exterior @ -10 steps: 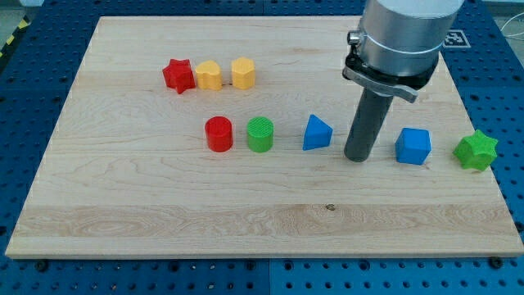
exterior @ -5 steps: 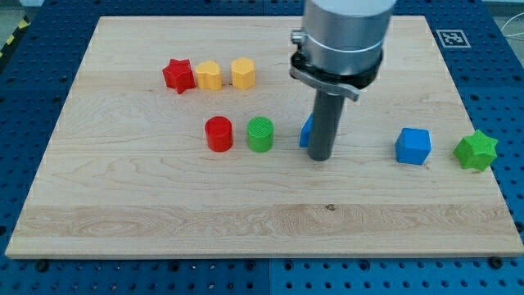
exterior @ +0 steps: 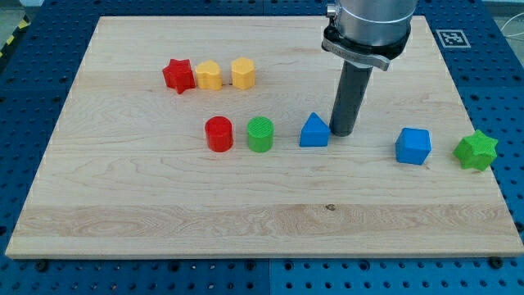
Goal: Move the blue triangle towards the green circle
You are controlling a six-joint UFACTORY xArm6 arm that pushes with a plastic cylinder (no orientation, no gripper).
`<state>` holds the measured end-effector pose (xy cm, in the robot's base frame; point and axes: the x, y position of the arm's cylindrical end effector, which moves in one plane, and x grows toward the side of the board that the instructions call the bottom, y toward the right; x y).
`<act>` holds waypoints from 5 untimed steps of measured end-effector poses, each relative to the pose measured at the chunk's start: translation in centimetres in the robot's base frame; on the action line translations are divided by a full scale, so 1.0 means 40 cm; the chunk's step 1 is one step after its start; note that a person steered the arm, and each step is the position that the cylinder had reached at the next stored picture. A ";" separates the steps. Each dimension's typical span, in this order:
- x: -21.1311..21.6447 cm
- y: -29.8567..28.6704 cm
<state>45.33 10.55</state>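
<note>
Wooden bench (exterior: 164, 205) carries our blocks. We rest our tip (exterior: 342, 133) just right of the blue triangle (exterior: 314, 131), which sits near the green circle (exterior: 260, 134), on its right. We have no gripper, only the rod.

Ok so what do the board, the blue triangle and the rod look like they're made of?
The board looks like pale wood with a smooth finish: joined planks with grain lines and a small knot show. The blue triangle seems to be matte plastic, evenly coloured with soft edges, possibly printed. My tip ends a dark, dull rod, perhaps metal or plastic; the view cannot settle which.
</note>
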 end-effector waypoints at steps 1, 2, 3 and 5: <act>0.000 -0.003; 0.000 -0.017; 0.000 -0.041; 0.000 -0.087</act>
<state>45.33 7.07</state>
